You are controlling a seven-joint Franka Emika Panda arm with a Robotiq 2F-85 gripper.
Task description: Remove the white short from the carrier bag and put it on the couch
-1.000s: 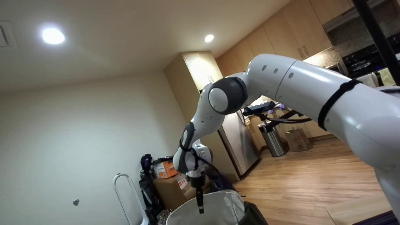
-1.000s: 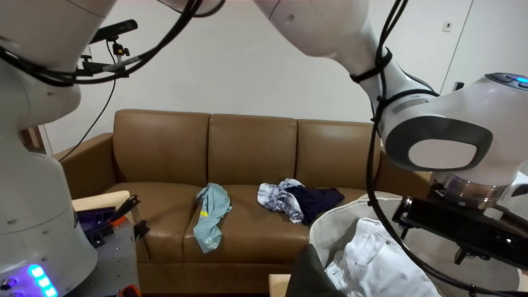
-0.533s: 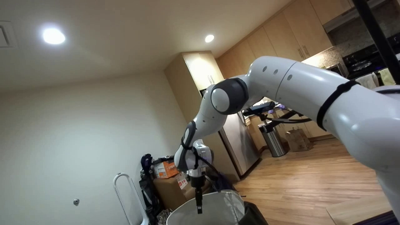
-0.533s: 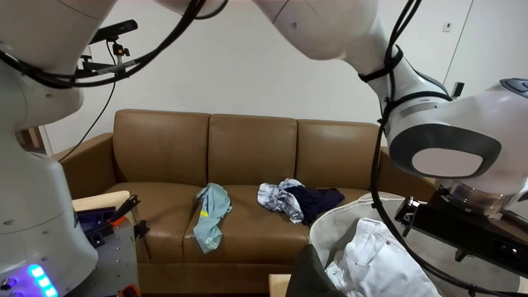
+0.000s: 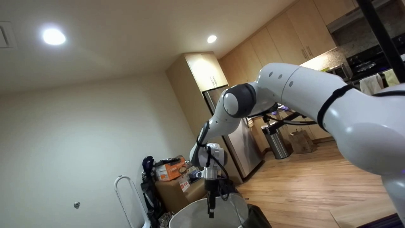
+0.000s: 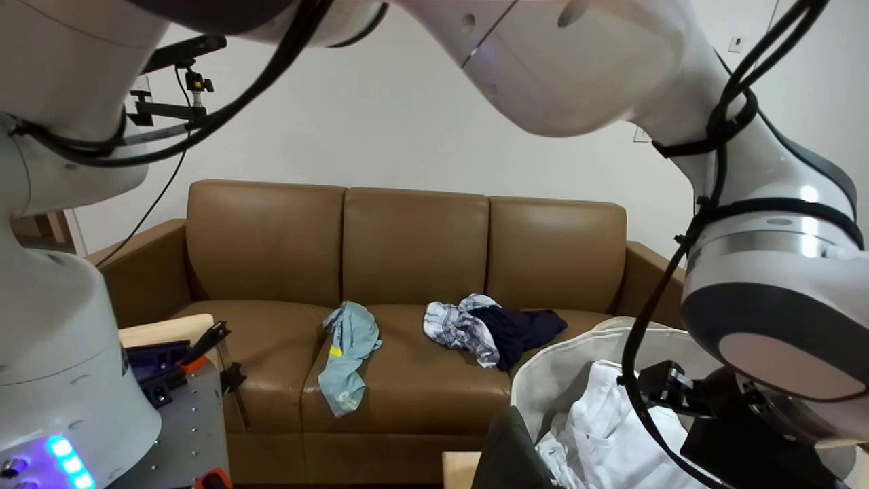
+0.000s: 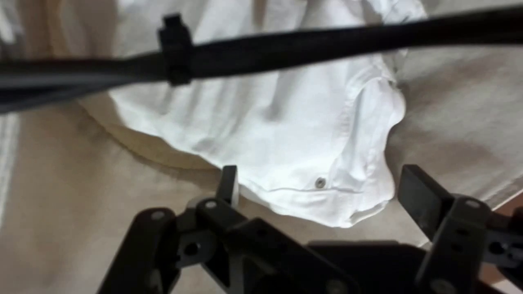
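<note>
Our arm (image 5: 313, 90): glossy white, rounded, thin dark seams (image 6: 490, 32), small round grey plugs (image 5: 280, 76). Joint collar (image 6: 767, 303) dark grey around pale cap (image 6: 791, 363), silver-grey ring (image 6: 753, 242) above. We've got black straps (image 6: 781, 205) wrapped on, black cables (image 6: 268, 85) bundled. Base (image 6: 75, 353) white, purple-lit panel (image 6: 24, 468), three blue lights (image 6: 72, 464). Gripper (image 7: 320, 188) black: jointed linkages (image 7: 143, 241), pale round screw heads (image 7: 211, 204), squared fingertips (image 7: 425, 202). In wrist view, our wrist cable (image 7: 294, 52) also black, blocky tie (image 7: 175, 51) round it.

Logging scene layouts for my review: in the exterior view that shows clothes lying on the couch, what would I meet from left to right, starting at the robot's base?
Robot's base, pale blue-green garment, plaid garment, dark navy garment, white shorts inside the carrier bag.
</note>
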